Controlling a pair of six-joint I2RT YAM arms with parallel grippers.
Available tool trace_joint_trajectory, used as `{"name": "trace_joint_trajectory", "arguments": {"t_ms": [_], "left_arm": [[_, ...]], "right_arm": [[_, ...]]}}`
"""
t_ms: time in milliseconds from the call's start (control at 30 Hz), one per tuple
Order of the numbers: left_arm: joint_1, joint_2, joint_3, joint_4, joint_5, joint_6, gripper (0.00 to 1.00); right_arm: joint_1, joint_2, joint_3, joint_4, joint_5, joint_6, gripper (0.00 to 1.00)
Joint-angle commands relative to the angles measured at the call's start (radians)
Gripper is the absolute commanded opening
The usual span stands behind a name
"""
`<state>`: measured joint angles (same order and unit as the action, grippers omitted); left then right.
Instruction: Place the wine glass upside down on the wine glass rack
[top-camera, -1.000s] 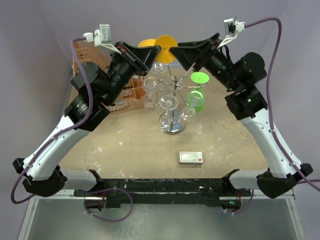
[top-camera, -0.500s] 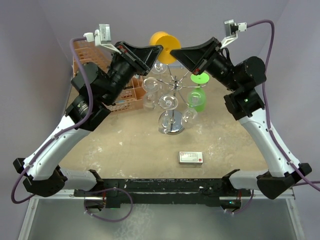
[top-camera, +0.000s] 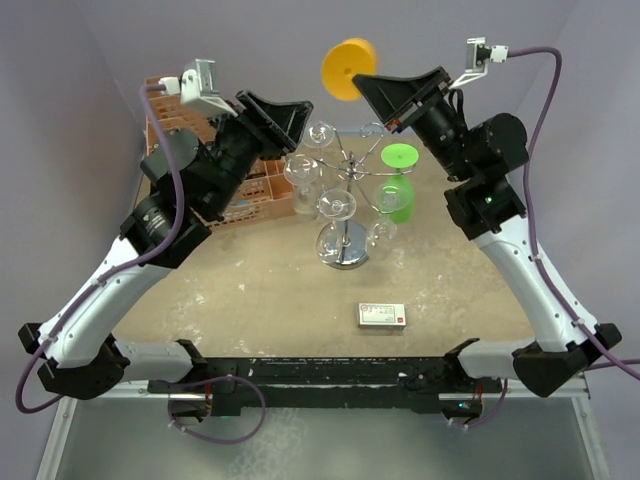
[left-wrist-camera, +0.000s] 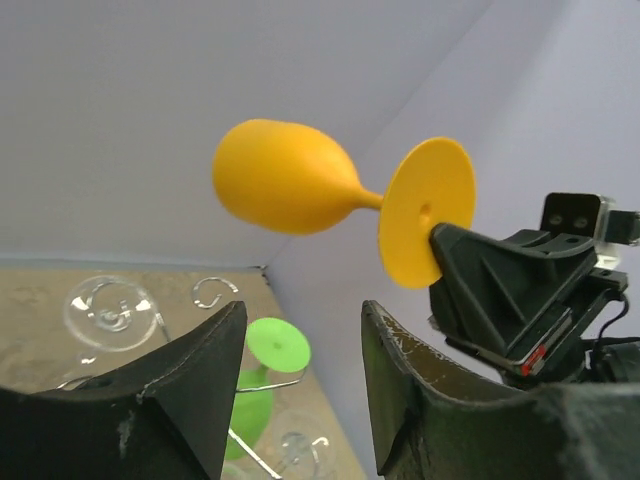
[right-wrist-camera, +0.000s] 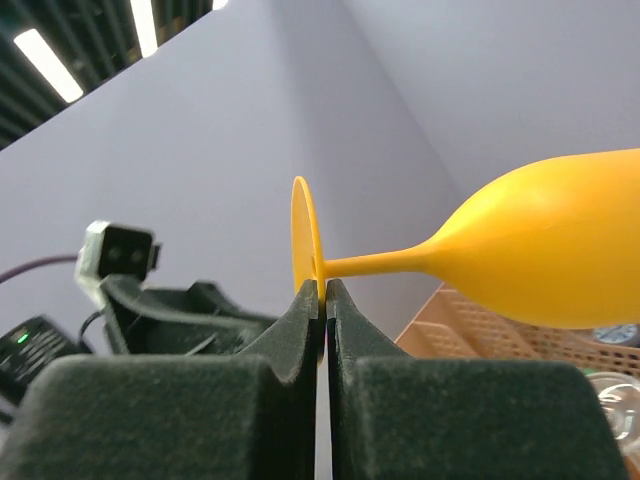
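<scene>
Handover done: R claw (right-wrist-camera: 323, 292) now clamped on glass (left-wrist-camera: 285, 178) foot; L claw (left-wrist-camera: 303, 335) just let go, jaws apart. Next: invert onto rack (top-camera: 347, 256).

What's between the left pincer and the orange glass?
Bare air, in the left wrist view: the open left pincer sits clear of the orange wine glass; the right pincer holds it.

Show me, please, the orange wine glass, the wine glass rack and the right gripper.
orange wine glass (left-wrist-camera: 285, 178): left wrist view, bowl.
wine glass rack (top-camera: 350, 260): top external view, round base.
right gripper (right-wrist-camera: 324, 292): right wrist view, between fingertips.
</scene>
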<state>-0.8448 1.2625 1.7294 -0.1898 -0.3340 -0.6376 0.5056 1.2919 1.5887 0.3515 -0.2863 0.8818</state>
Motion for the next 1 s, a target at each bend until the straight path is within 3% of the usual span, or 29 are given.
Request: {"name": "trace_joint_trajectory", "arguments": {"t_ms": [0,367,667,967], "left_arm": [[0.0,-0.067,-0.028,-0.118,-0.14,0.087,0.48],[0.0,-0.226,-0.3,-0.174,-0.283,0.046,0.48],[0.0,-0.221,-0.315,-0.264,-0.296,0.027,0.48],[0.001,-0.267,-0.376,-0.269,-0.333,0.015,0.48]], "right_arm": [[0.0,0.024,0.029,0.001,0.211,-0.064,0.0],[-0.068,0.149,0.068,-0.117,0.267,0.02,0.0],[-0.126,0.295,0.104,-0.148,0.133,0.142,0.0],[-0.13,0.284,0.057,-0.211,0.115,0.191,0.0]]}}
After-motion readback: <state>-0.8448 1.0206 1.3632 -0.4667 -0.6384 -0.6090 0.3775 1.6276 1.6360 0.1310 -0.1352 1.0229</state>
